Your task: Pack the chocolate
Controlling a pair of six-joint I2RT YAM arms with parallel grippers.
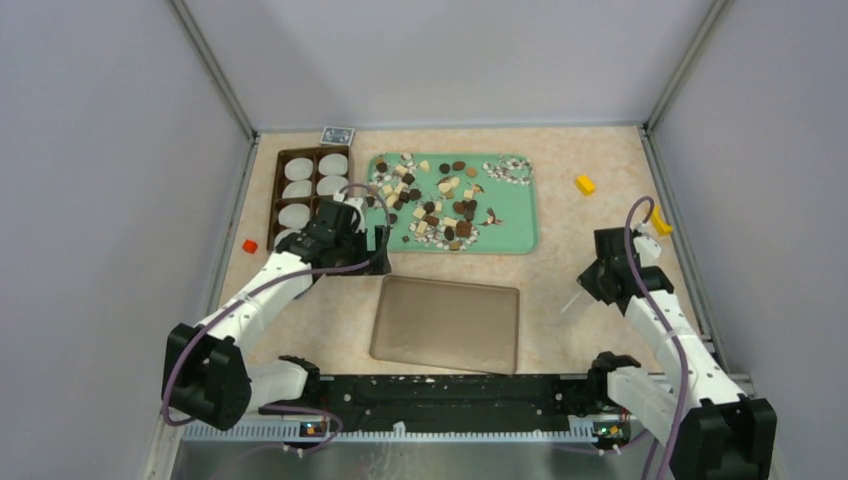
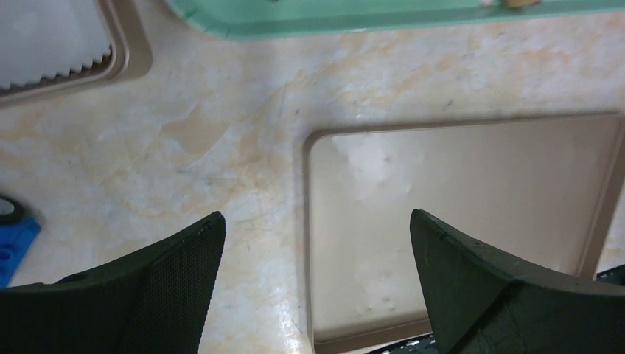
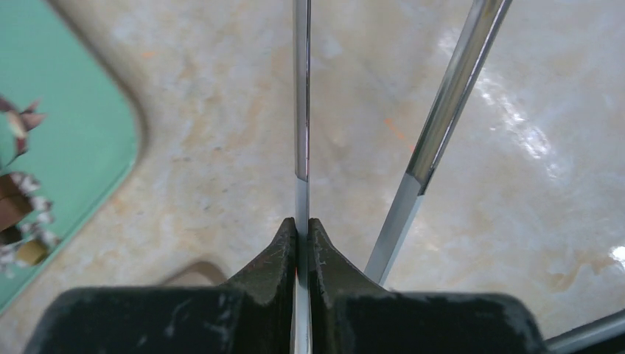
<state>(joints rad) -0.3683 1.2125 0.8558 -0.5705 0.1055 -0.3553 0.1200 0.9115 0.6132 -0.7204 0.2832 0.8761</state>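
My right jaws were clenched on one thin leg of the tweezers (image 3: 301,110), which ran straight out ahead of them. The second leg (image 3: 442,110) slanted off to the right, outside the grip. I judged the tool was there because the chocolate (image 1: 440,200) is far too small for bare jaws. That arm hung over bare worktop (image 1: 590,230), well right of the green tray (image 1: 515,225) where the pieces lay scattered, none of them held. The box (image 1: 279,190) of white paper cups (image 1: 298,190) stood just left of the tray, so each piece would have a short trip. What I took for its lid (image 1: 445,325) lay flat nearer my bases, leaving the cups uncovered. My left jaws were spread wide and empty above the lid's left edge, on the move. I could make out no chocolate in the cups, so packing looked unstarted.
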